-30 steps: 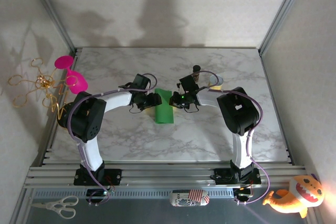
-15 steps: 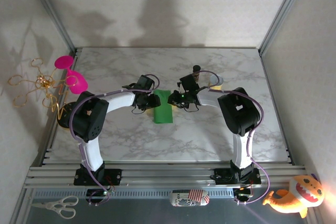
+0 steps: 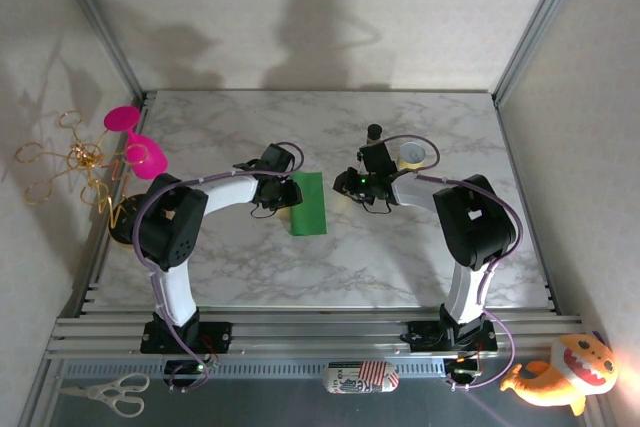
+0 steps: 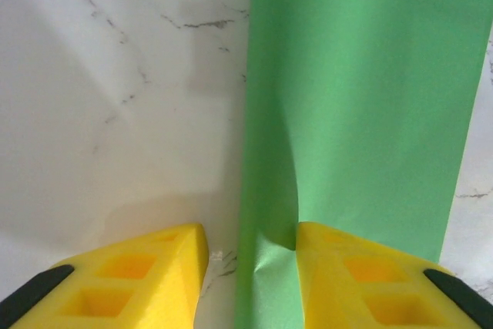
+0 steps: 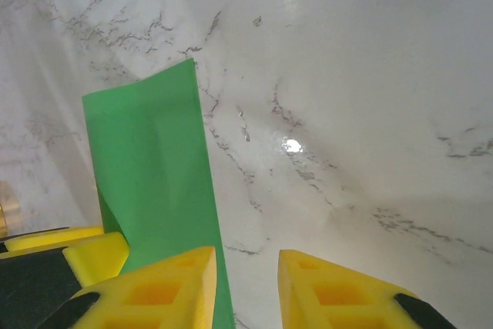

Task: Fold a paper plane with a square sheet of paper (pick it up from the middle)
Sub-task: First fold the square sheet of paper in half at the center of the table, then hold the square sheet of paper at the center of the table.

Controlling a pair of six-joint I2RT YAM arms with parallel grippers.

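Sheet of paper point(image 3: 307, 203): folded green strip, flat on table point(image 3: 400, 257). Left end effector point(image 4: 252, 240) spread, straddling strip's edge, one finger on the paper. Right end effector point(image 5: 246, 258) parted over bare table, strip just beside it.

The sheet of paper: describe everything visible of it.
The sheet of paper is thin, bright green and plain, apparently folded into a narrow rectangle, lying on the marble table between the arms. The open left pincer straddles its long edge: one yellow finger presses on the paper, the other rests on marble, and a small buckle rises beside it. The open right pincer sits off the opposite edge, seemingly not touching.
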